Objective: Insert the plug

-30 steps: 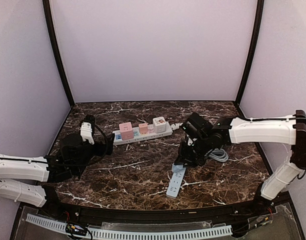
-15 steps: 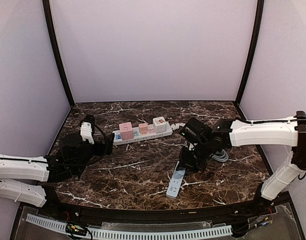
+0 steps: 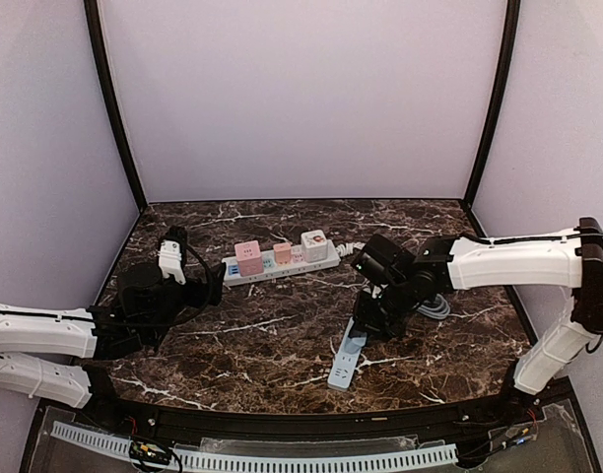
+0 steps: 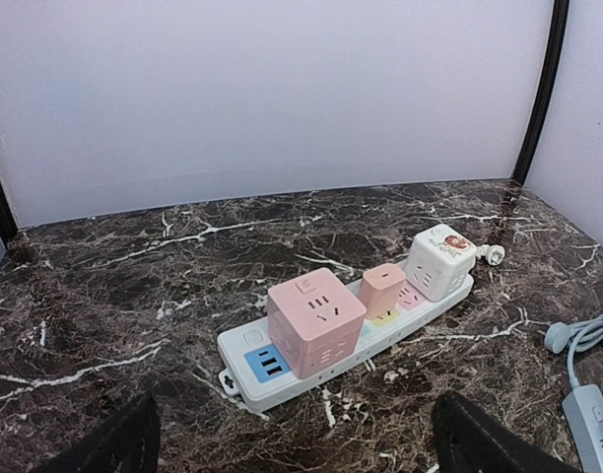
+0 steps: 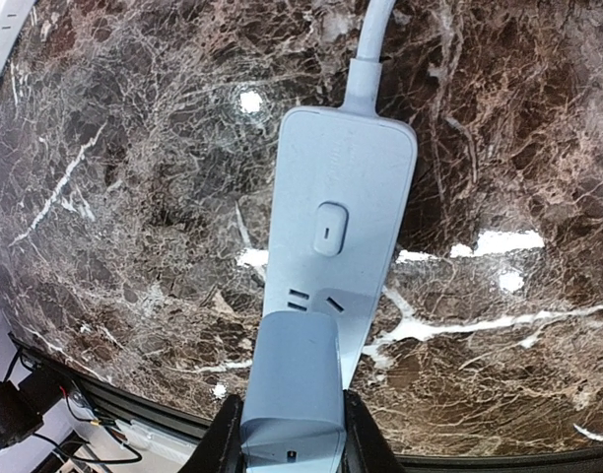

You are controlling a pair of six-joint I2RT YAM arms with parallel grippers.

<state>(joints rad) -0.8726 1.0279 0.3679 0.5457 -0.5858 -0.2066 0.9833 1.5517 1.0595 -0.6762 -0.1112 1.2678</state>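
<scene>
A pale blue power strip lies on the marble table at front centre; in the right wrist view its switch and first socket slots show. My right gripper is shut on a pale blue plug block, held just above the strip's near sockets; in the top view this gripper sits over the strip's far end. My left gripper is open and empty, left of the white strip; only its dark fingertips show in the left wrist view.
A white power strip at the back centre carries a large pink cube, a small pink adapter and a white cube. A grey coiled cable lies to the right. Black frame posts stand at the back corners.
My right gripper has shifted slightly toward the blue strip's near end with the plug block. The left arm has not moved.
</scene>
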